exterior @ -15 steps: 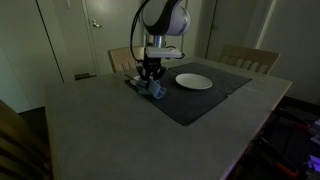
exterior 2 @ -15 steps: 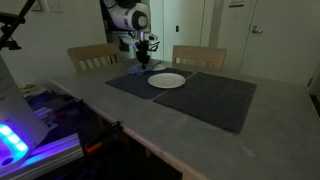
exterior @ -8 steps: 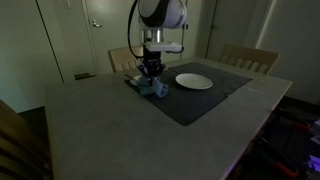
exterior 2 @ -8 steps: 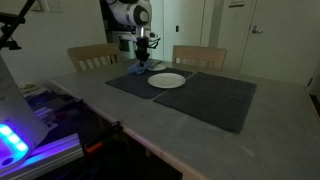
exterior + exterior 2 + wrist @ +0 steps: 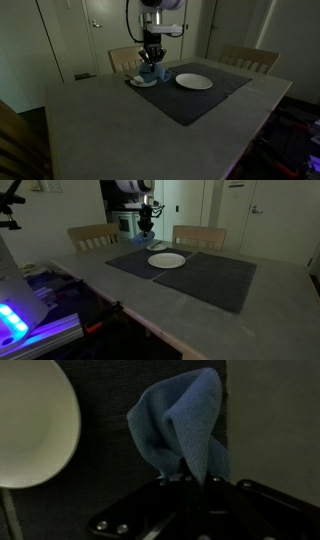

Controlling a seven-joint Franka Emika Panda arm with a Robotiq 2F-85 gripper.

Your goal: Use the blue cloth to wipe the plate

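My gripper [image 5: 152, 57] is shut on the blue cloth [image 5: 151, 72] and holds it hanging above the dark mat [image 5: 190, 100]. It also shows in an exterior view [image 5: 146, 225] with the cloth [image 5: 146, 240] dangling below. The white plate [image 5: 194, 81] lies on the mat beside the cloth, apart from it, and also shows in an exterior view [image 5: 167, 261]. In the wrist view the cloth [image 5: 178, 428] rises bunched from between the fingers [image 5: 196, 482], with a white plate [image 5: 30, 422] at the left edge.
A small pale dish-like thing [image 5: 142, 82] lies on the mat just below the cloth. The mat covers the far part of the grey table [image 5: 110, 130]. Wooden chairs [image 5: 250, 58] stand behind the table. A doorway is at the back.
My gripper has risen from the mat with the blue cloth in it. The cloth now hangs off the surface. The plate has not moved.
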